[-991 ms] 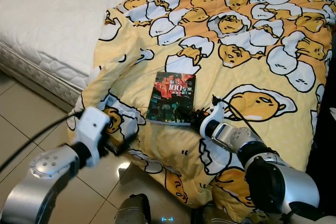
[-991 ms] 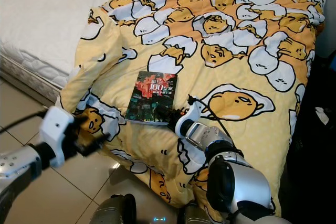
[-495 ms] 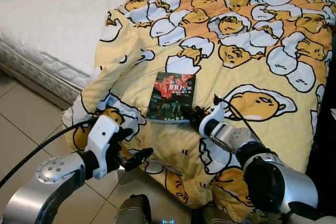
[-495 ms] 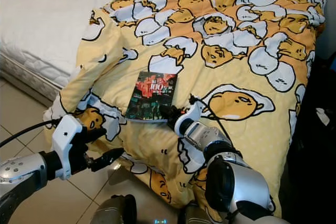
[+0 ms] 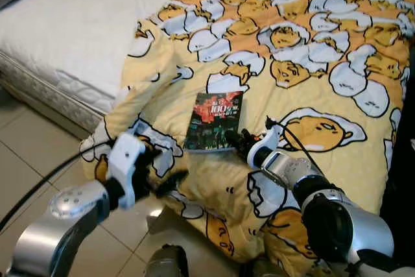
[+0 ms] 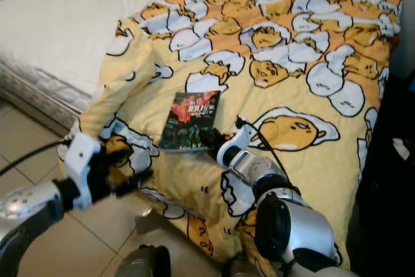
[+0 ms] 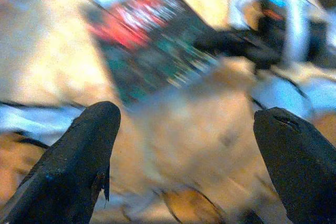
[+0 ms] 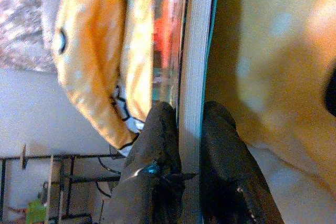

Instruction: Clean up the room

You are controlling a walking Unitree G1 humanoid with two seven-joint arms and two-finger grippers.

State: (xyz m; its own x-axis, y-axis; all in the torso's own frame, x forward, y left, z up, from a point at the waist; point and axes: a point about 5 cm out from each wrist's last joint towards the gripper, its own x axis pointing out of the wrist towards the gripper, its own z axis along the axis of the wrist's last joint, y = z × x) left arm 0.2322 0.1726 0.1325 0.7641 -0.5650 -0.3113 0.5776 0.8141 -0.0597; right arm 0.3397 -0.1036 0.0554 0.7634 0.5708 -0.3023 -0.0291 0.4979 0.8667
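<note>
The book (image 5: 214,121) was a thin paperback with a dark red and teal cover, its near edge raised off the yellow egg-print blanket (image 5: 311,69). The right gripper (image 5: 232,138) had its fingers pinched on the book's near edge. The left gripper (image 5: 165,172) hung spread wide, just off the blanket's drooping corner.

The blanket (image 5: 311,50) is pale yellow shading to orange at its far end, printed all over with white eggs and orange-yellow yolk faces outlined in black. On it, the book (image 5: 214,121) has a dark teal cover with a red patch and white lettering; its page edges are white. To the left, the mattress (image 5: 71,30) is white, and the near floor tiles (image 5: 32,160) are beige.
</note>
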